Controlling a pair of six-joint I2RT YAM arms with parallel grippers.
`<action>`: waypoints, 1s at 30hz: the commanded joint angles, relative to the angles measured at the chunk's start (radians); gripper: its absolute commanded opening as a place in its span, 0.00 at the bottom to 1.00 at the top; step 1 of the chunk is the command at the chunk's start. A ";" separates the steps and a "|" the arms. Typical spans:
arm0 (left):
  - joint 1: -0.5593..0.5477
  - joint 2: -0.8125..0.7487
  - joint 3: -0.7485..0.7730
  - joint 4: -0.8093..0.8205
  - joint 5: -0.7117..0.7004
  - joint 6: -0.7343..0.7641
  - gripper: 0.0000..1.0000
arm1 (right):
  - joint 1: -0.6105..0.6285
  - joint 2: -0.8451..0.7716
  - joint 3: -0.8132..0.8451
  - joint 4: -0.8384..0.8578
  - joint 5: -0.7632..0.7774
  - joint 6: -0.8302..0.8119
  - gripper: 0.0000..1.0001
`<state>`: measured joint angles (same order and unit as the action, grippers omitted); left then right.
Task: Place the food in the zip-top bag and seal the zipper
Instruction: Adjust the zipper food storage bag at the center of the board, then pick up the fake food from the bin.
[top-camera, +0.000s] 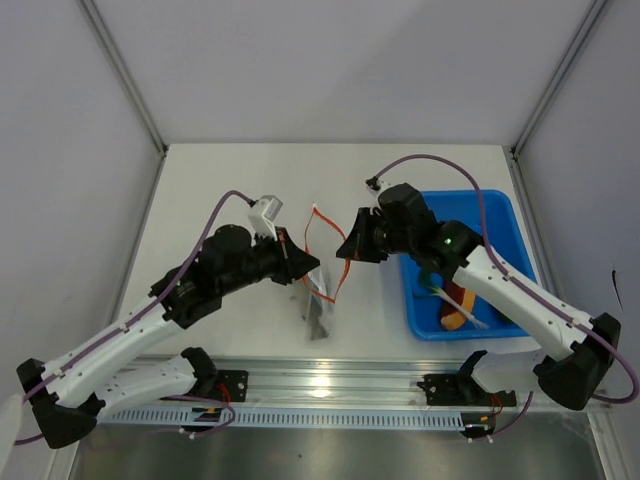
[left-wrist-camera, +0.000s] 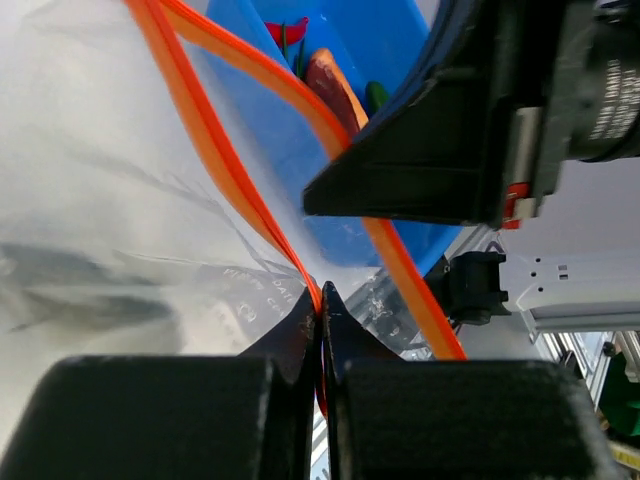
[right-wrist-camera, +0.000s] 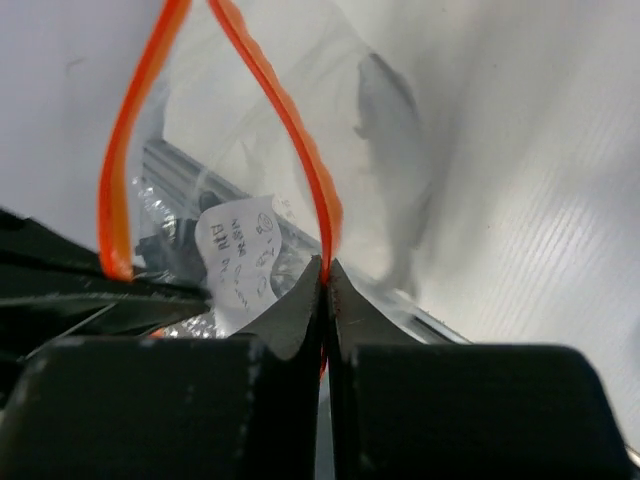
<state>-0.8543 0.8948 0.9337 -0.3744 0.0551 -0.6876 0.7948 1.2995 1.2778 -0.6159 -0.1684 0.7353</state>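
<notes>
Two claws meet at the centre of the top view, each pinched on one side of the zip-top bag's mouth. The left claw (top-camera: 298, 262) comes in from the lower left and, in its own wrist view, its fingers are pressed together with no gap, clamping the zipper (left-wrist-camera: 215, 150) at the point where the orange-red strip runs down between the tips. The right claw (top-camera: 347, 250) reaches in from the right and is closed in the same way on the opposite strip, the tips nipping it in the lower middle of the right wrist view. Between the two grips the strips bow apart, so the mouth of the zip-top bag (top-camera: 318, 300) stands open as a narrow loop, while the crinkly clear body hangs toward the lower centre of the top view; whether it touches the white bench (top-camera: 230, 180) cannot be told. A white printed label (right-wrist-camera: 240, 250) shows through the plastic. Right of the bag, a blue tray (top-camera: 495, 225) sits on the bench, partly under the right arm, with the food inside: the sausage in its bun (left-wrist-camera: 335, 85), the red chili (left-wrist-camera: 288, 32) and a dark green piece (left-wrist-camera: 377, 95) beside them. None of the food is seen in the bag.
</notes>
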 joint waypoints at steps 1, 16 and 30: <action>0.006 -0.007 0.005 -0.001 -0.012 0.028 0.01 | 0.007 -0.051 0.022 0.004 0.030 -0.028 0.02; 0.015 0.056 -0.058 0.031 -0.034 0.053 0.00 | -0.011 -0.121 0.204 -0.293 0.275 -0.160 0.85; 0.026 0.058 -0.038 0.031 -0.023 0.072 0.01 | -0.511 -0.259 0.086 -0.332 0.293 -0.238 0.89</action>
<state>-0.8391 0.9520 0.8780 -0.3752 0.0322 -0.6437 0.3183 1.0691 1.3952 -0.9844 0.1562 0.5400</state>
